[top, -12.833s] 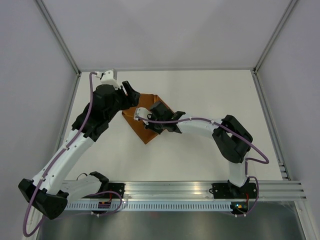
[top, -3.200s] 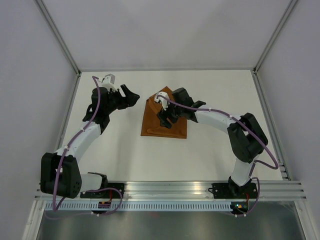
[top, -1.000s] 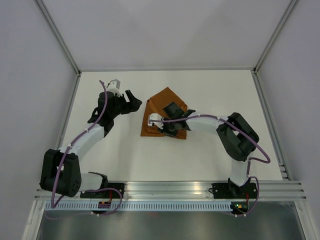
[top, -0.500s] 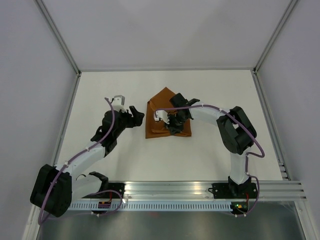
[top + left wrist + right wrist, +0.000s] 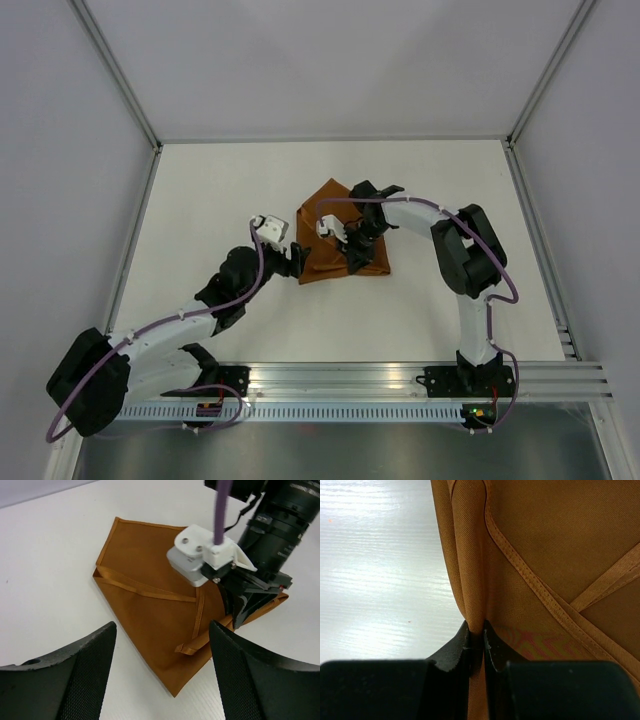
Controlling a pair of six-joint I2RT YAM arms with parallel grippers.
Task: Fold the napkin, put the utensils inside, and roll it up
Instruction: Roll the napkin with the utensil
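Note:
The rust-orange napkin [image 5: 322, 203] lies folded in the middle of the table, with hemmed flaps crossing on top [image 5: 145, 575]. My right gripper [image 5: 354, 256] is shut on a fold of the napkin at its near edge; the right wrist view shows cloth [image 5: 545, 555] pinched between the jaws [image 5: 476, 639]. That gripper also shows in the left wrist view [image 5: 239, 620]. My left gripper [image 5: 298, 259] is open and empty, just off the napkin's near left corner, held well above the table. No utensils are in view.
White table surface [image 5: 200, 190] surrounds the napkin. Grey walls enclose the back and both sides, and a metal rail [image 5: 350, 385] runs along the near edge. The right arm [image 5: 455, 240] curves over the table's right half.
My left gripper has swung from the far left down and right to the napkin's near left corner. The right gripper and the napkin have shifted slightly to the right.

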